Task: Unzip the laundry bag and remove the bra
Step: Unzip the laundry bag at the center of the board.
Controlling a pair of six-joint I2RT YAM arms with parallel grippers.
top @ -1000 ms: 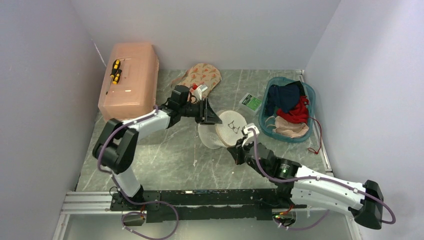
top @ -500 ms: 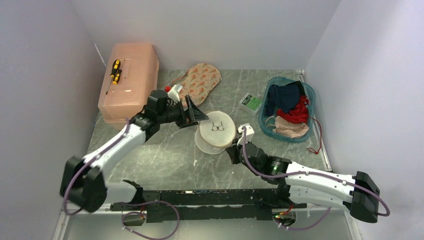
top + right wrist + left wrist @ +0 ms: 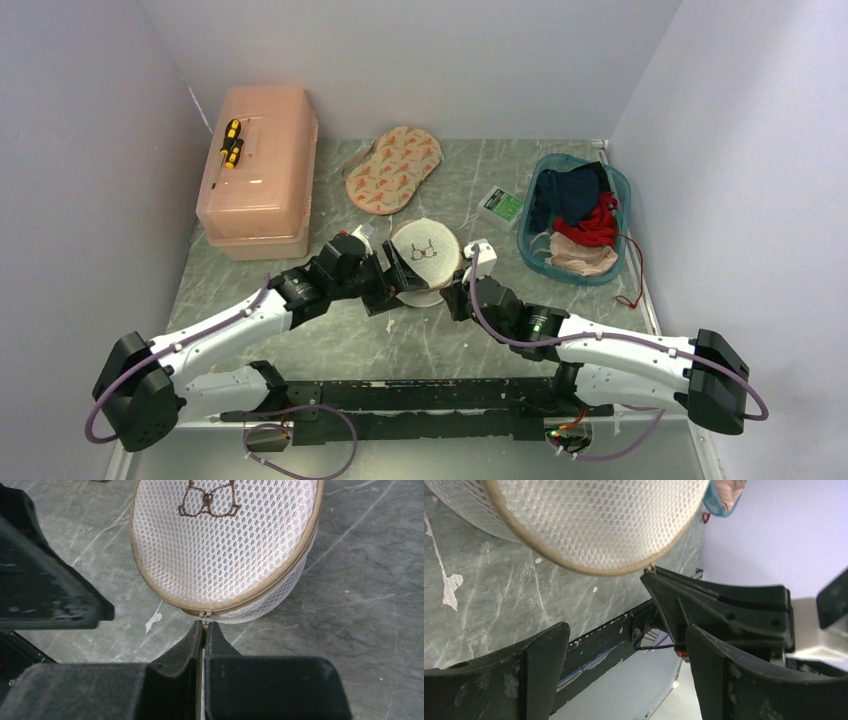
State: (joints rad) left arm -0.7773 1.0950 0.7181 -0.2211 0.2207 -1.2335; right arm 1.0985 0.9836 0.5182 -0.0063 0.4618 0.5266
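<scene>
In the overhead view the small white mesh drum-shaped laundry bag [image 3: 425,252] sat at mid-frame on the grey marbled table [image 3: 330,330]. Its round lid with the black bra icon was turned up toward the camera and its short drum axis was tilted. The left gripper [image 3: 392,285] was at the bag's lower left and the right gripper [image 3: 452,297] at its lower right. In the left wrist view the left claw gaped wide, holding nothing, below the bag's cream rim. In the right wrist view the right claw was pinched shut on the small zip pull [image 3: 204,614], at the seam's lowest point in frame. The bag looked light and floppy, likely to slide or crumple when tugged, so bracing its wall seemed wise. The bra could not be seen through the mesh.
</scene>
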